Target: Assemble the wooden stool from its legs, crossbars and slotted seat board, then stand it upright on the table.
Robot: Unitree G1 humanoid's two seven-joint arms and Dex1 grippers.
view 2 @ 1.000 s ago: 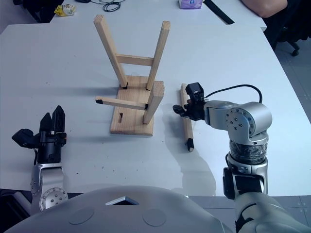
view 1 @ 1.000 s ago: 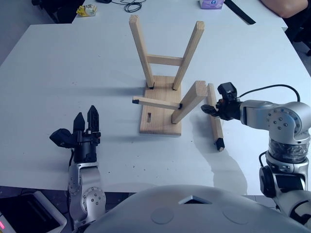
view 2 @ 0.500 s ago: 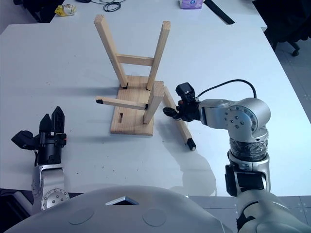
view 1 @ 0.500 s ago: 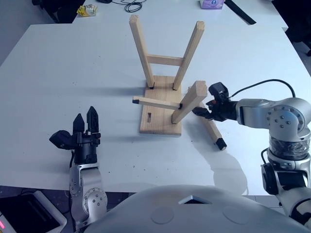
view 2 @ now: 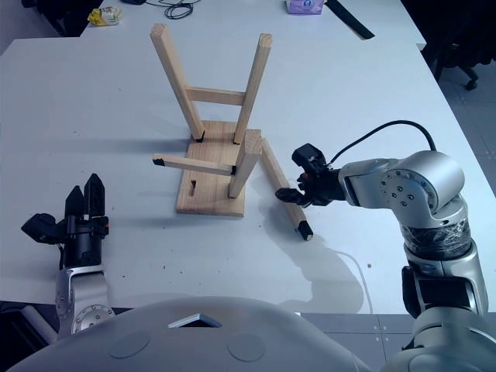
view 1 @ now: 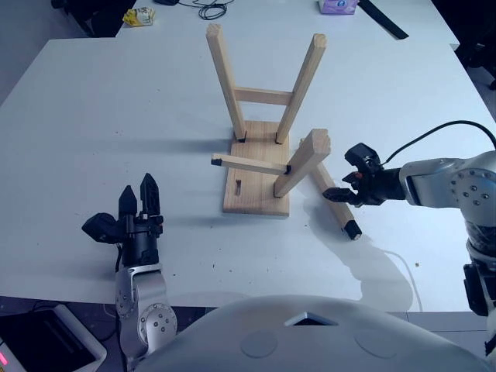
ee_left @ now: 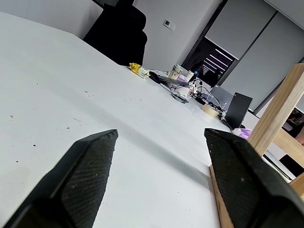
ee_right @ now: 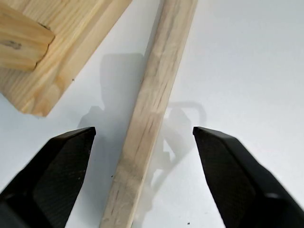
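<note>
The slotted seat board lies flat on the white table. Two legs joined by a crossbar stand upright in its far end. A third leg leans at its right side with a crossbar sticking out to the left. A loose leg with a black tip lies on the table to the right, its far end near the seat board's right edge. My right gripper hovers open over this loose leg, its fingers on either side and apart from the wood. My left gripper stands open near the front left, holding nothing.
A yellow item, cables, a small box and a black strap lie on the far table. The table's right edge runs close behind my right arm. Bare tabletop lies left of the stool.
The loose leg's far end swung left until it was near the seat board's right edge. My right gripper pushed in leftward, then drew back right and nearer. The left gripper shifted only slightly.
</note>
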